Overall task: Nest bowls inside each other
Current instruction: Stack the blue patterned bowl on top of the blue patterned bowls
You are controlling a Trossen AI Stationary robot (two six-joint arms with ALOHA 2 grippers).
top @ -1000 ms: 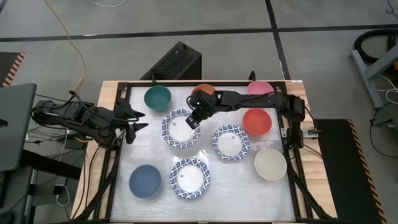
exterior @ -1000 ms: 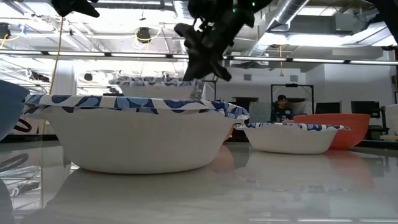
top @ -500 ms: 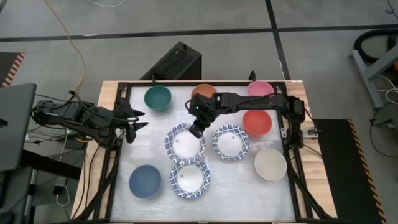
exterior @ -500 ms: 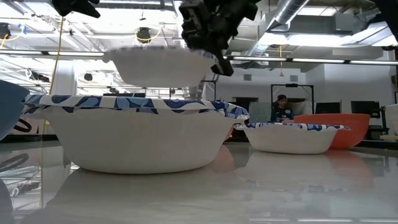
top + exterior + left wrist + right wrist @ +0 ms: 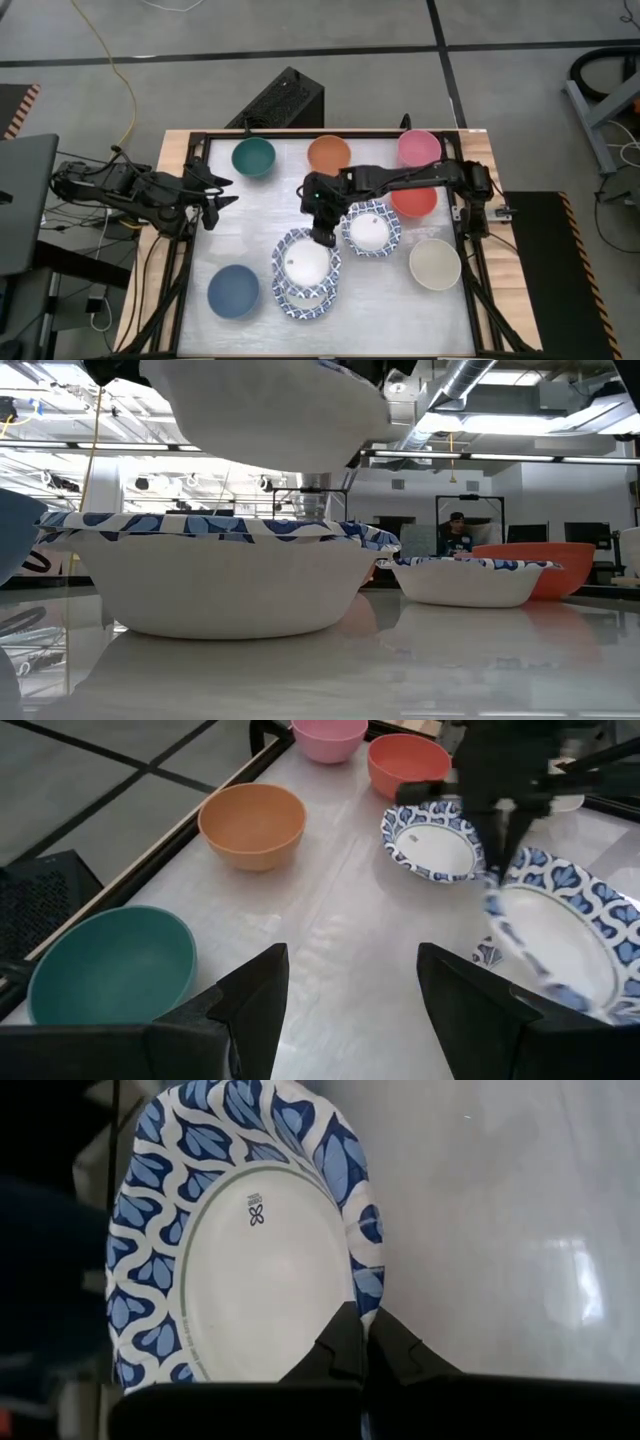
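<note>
My right gripper (image 5: 322, 237) is shut on a white bowl with a blue-patterned rim (image 5: 305, 262). That bowl hangs over a second patterned bowl (image 5: 303, 300) near the table's front. A third patterned bowl (image 5: 370, 228) sits on its base just to the right. Teal (image 5: 253, 157), orange (image 5: 328, 154) and pink (image 5: 418, 147) bowls line the far edge. The right arm partly covers the red bowl (image 5: 415, 200). Cream (image 5: 435, 264) and dark blue (image 5: 233, 290) bowls stand nearer. My left gripper (image 5: 215, 192) waits open at the table's left edge. My right gripper pinches the held bowl's patterned rim (image 5: 366, 1302) on its far-right side, one finger inside the bowl and one outside. The fingers come slanting down from the far side. The bowl (image 5: 270, 410) is lifted clear and slightly tilted above the lower patterned bowl (image 5: 220, 575).
A black frame (image 5: 195, 140) borders the white table. Bare tabletop lies between the teal bowl and the held one. A black box (image 5: 285, 100) stands beyond the far edge. In the low view a person (image 5: 455, 532) sits in the room behind.
My right gripper has lifted the patterned bowl off the table and carried it toward the near edge, to above the other patterned bowl. The wrist has rolled on the way, and the gripper has stayed shut on the rim.
</note>
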